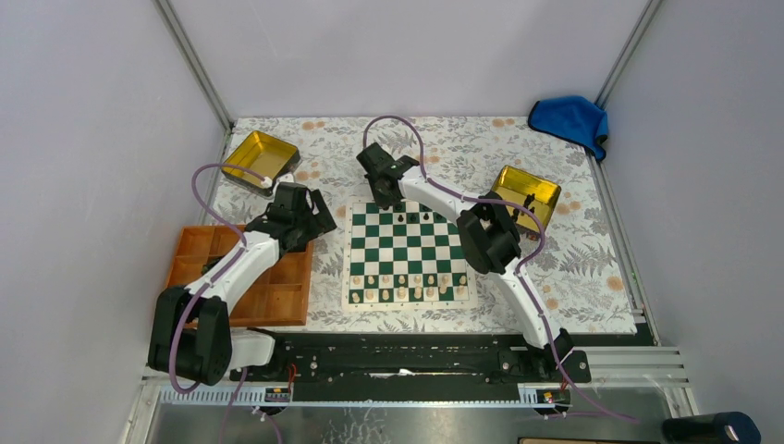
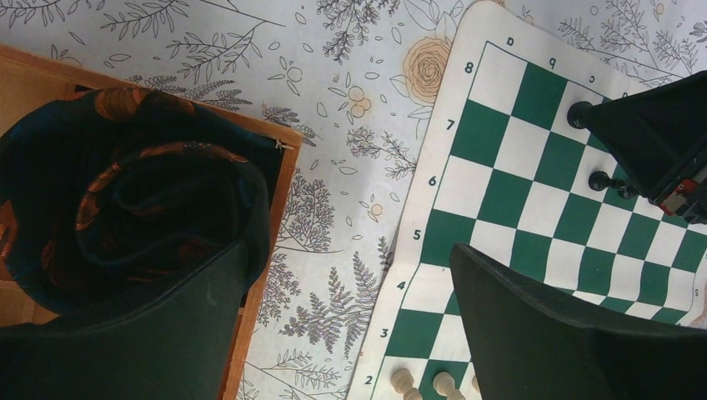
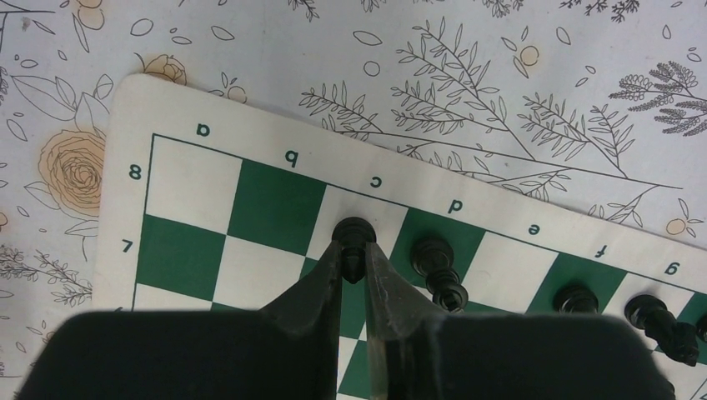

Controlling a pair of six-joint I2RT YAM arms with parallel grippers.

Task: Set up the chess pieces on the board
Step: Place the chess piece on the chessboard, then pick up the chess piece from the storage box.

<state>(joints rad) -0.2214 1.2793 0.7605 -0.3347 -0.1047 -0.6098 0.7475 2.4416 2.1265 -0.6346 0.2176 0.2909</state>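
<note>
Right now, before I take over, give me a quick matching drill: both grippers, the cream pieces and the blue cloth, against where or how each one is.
Column one
1. left gripper
2. right gripper
3. cream pieces
4. blue cloth

Column two
A. far right corner of the table
B. shut on a black piece at the far end of the board
C. near two rows of the board
D. wide open, between the orange tray and the board

Pairs: 1-D, 2-B, 3-C, 4-A
</note>
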